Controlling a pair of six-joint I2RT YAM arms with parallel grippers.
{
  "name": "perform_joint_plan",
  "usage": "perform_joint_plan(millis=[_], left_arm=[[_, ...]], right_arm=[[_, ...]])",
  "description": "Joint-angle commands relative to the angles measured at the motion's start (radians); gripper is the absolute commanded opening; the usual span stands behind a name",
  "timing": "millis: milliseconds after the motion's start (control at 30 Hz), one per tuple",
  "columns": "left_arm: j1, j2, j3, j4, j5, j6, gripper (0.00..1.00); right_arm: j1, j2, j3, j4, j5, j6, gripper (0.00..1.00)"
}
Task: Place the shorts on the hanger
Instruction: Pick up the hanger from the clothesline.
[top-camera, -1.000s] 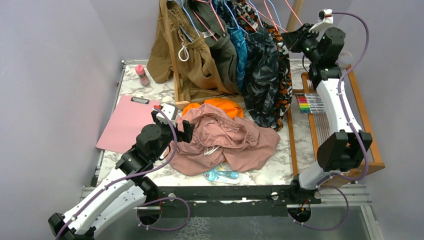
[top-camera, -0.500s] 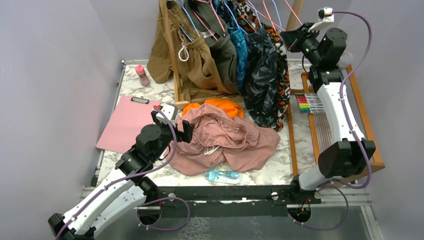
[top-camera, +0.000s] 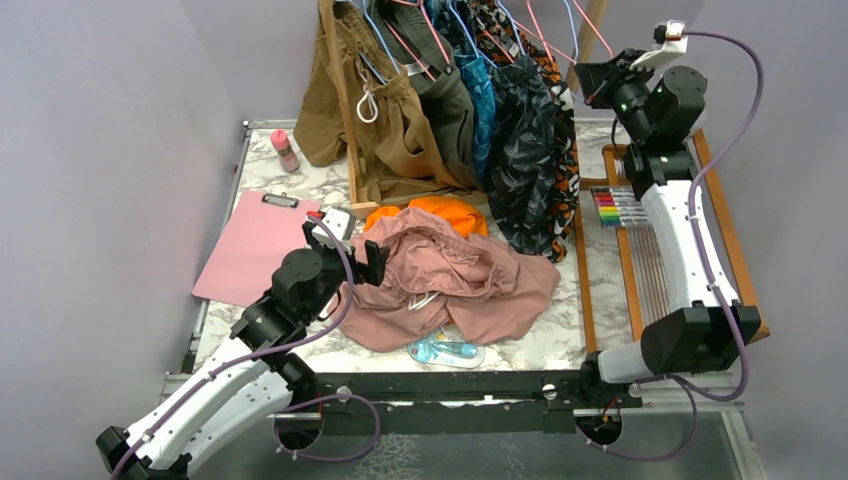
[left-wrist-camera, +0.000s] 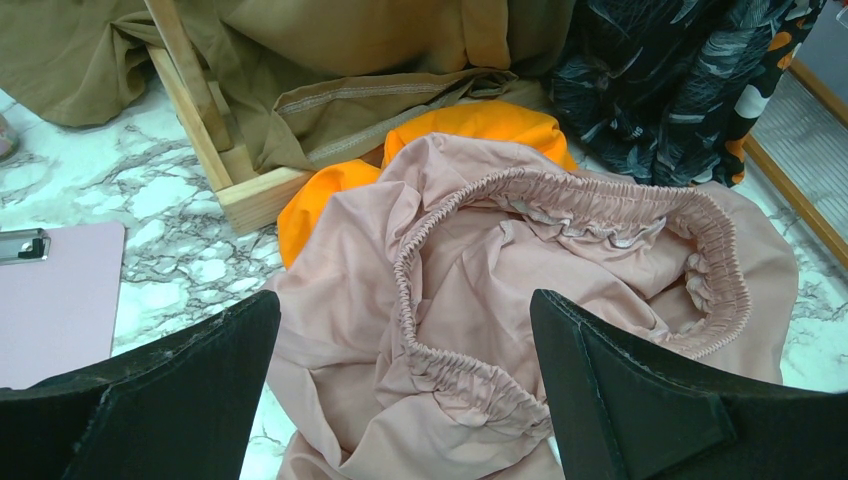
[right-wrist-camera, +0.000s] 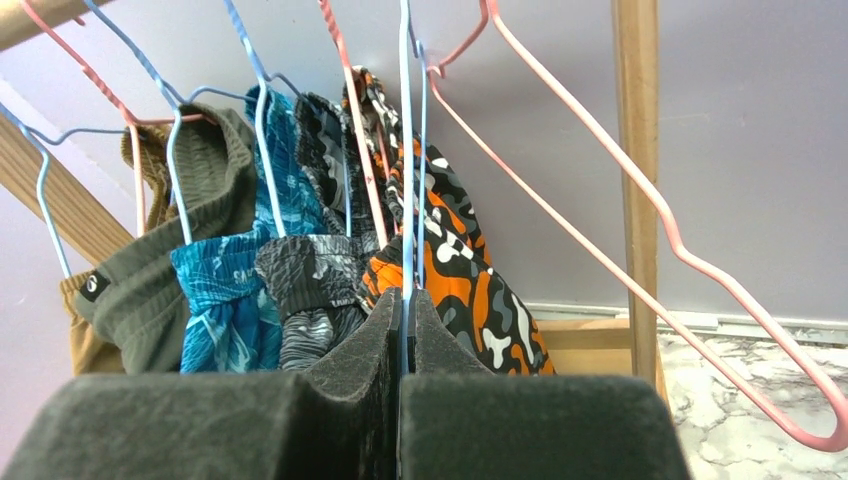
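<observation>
The right hand (right-wrist-camera: 403, 305) is clenched on the hanger (right-wrist-camera: 404, 180). Its 2 dark, foam-like pads (right-wrist-camera: 350, 400) press flat together around a thin, straight run of light blue wire that rises between them towards the rail. Just beside it hang pink wire hangers (right-wrist-camera: 600, 190), one bare with a kinked lower bar. To the left, printed garments are bunched on their own wires: orange-and-black camouflage cloth (right-wrist-camera: 450, 270), a teal pair (right-wrist-camera: 225, 290) and a ribbed olive waistband (right-wrist-camera: 190, 180). A pale wooden post (right-wrist-camera: 638, 180) stands upright on the right. The left hand (left-wrist-camera: 402, 310) is released, its 2 black wedge-shaped fingers (left-wrist-camera: 180, 390) spread wide at the near-left edge of the shorts (left-wrist-camera: 600, 270). These lie crumpled in a soft, dusty pink heap on the marble-veined worktop (left-wrist-camera: 170, 220). The gathered elastic waistband curls in an open loop, and I cannot tell whether the fingers touch the cloth. Bright orange shorts (left-wrist-camera: 480, 120) peek out from under the far side of the heap. Brown fabric (left-wrist-camera: 330, 40) drapes over a wooden rack base (left-wrist-camera: 200, 120), and a flat pink clipboard (left-wrist-camera: 50, 300) lies to the left.
</observation>
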Motion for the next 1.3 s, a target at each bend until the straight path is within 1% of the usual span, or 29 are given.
perform_joint_plan(millis=[0, 333, 500, 667, 900, 1267], left_arm=[[-0.003, -0.012, -0.004, 0.021, 0.005, 0.008, 0.98], [-0.003, -0.025, -0.004, 0.011, -0.004, 0.006, 0.98], [-0.003, -0.018, -0.003, 0.015, -0.008, 0.007, 0.98], [-0.003, -0.015, -0.002, 0.014, -0.021, 0.009, 0.98], [-0.003, -0.017, 0.000, 0.006, -0.035, 0.009, 0.98], [-0.003, -0.030, 0.000, 0.001, -0.024, 0.005, 0.98]], right_arm=[[-0.001, -0.068, -0.027, 0.061, 0.036, 0.005, 0.01], [0.016, -0.130, -0.066, 0.056, 0.029, -0.011, 0.01], [0.017, -0.207, -0.125, 0.033, 0.073, -0.008, 0.01], [0.018, -0.294, -0.149, 0.000, 0.127, -0.005, 0.01], [0.026, -0.397, -0.159, -0.068, 0.147, 0.021, 0.01], [0.043, -0.576, -0.203, -0.223, 0.204, 0.053, 0.01]])
